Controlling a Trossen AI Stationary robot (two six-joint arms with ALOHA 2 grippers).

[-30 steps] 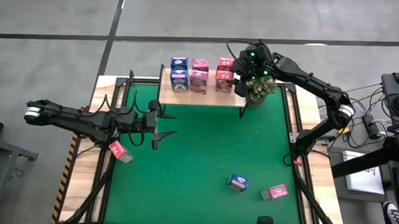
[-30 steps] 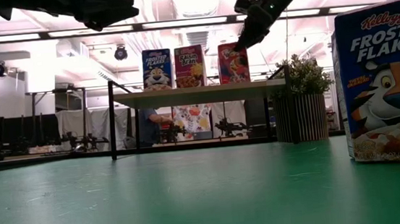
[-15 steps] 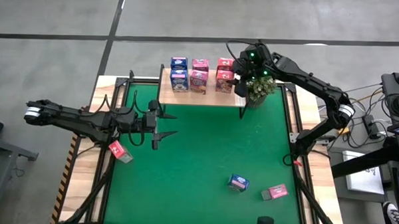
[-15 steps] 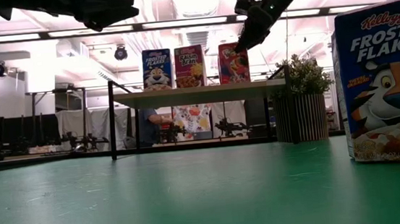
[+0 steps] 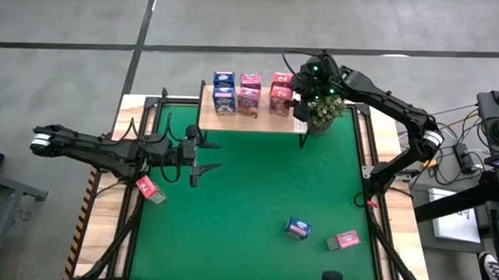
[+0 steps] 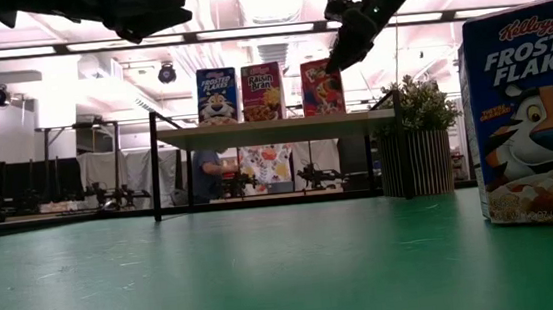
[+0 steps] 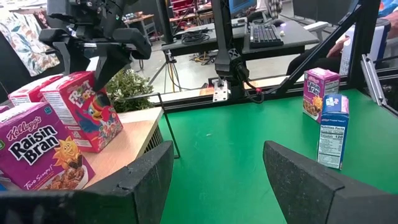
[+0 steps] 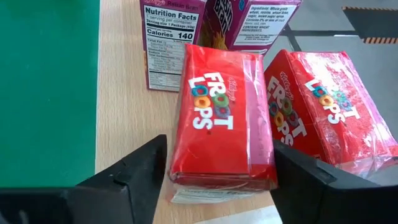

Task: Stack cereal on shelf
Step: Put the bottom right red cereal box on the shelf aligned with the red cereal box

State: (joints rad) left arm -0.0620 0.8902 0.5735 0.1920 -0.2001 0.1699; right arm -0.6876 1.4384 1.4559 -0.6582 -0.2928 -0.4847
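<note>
The wooden shelf (image 5: 252, 119) stands at the far edge of the green mat (image 5: 247, 198), and 6 cereal boxes sit on it in 3 pairs: 2 blue boxes (image 5: 224, 92) at its left end, 2 pink boxes (image 5: 249, 93) in the middle, and 2 red boxes (image 5: 280, 93) at its right end. The right gripper (image 5: 301, 92) hovers just beside the right end of the shelf, next to the front red box (image 8: 222, 118). In the right wrist view its fingers (image 8: 134, 171) stand spread on either side of this Froot Loops box with a sliver of shelf showing between the left finger and the cardboard, so the jaws are wide and not pressing on it; the box stands upright on the wood, with the second red box (image 8: 329, 112) just beside it and a Raisin Bran box (image 8: 166, 43) beyond. A small potted plant (image 5: 324, 111) stands off the right end of the shelf, under the right arm. The left gripper (image 5: 201, 156) waits above the left part of the mat, well apart from the shelf, with its jaws wide and nothing between them. 3 boxes are on the mat and off the shelf: a red one (image 5: 150, 189) near the left edge, a blue one (image 5: 297, 228) toward the near right, and a pink one (image 5: 343, 240) just to the right of that.
</note>
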